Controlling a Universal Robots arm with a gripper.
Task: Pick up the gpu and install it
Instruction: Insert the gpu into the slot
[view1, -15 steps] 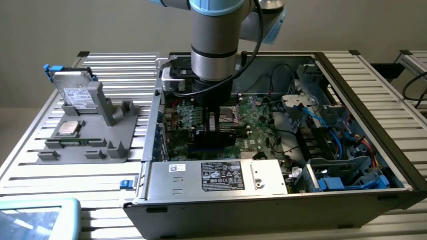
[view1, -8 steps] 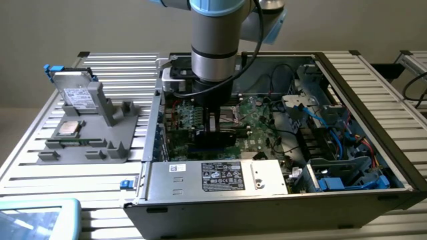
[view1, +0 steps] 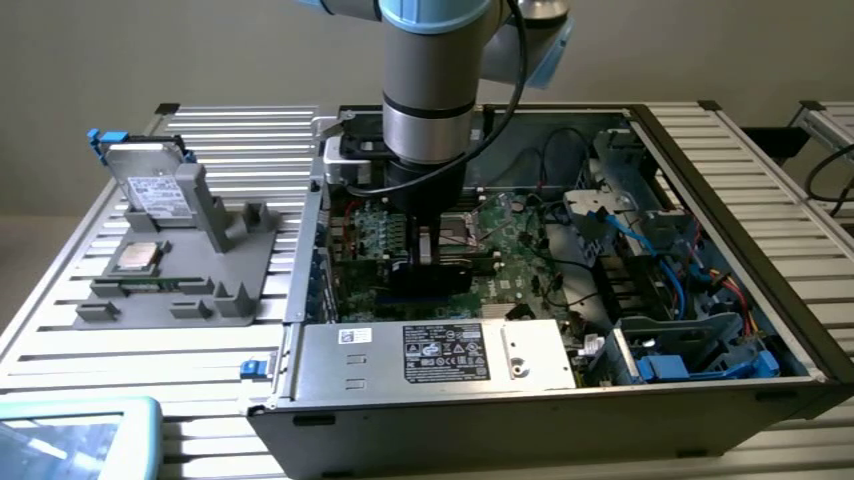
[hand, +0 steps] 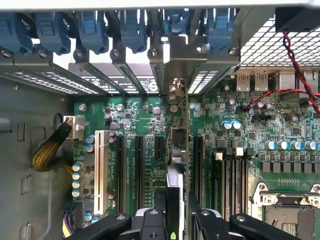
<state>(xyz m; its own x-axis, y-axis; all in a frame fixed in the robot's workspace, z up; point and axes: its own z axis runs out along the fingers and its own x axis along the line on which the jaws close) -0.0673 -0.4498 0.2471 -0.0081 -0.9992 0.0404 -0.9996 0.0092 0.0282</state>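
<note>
The gpu (hand: 178, 150) stands on edge between my fingers. Its thin board runs over the green motherboard (hand: 140, 115) along a black expansion slot. Its silvery end bracket (hand: 183, 52) sits at the rear slot openings of the case, under the blue clips (hand: 132, 30). My gripper (hand: 177, 215) is shut on the card's near end. In the exterior view my gripper (view1: 434, 250) reaches down inside the open computer case (view1: 747, 270), with the black gpu (view1: 430, 285) low over the board below it.
A white slot (hand: 100, 170) and black slots flank the card, with memory slots (hand: 227, 172) and the CPU socket (hand: 287, 212) to one side. The power supply (view1: 441, 352) and blue cables (view1: 667, 270) crowd the case. A grey stand (view1: 174, 290) holding a silver drive (view1: 150, 185) sits at the exterior view's left.
</note>
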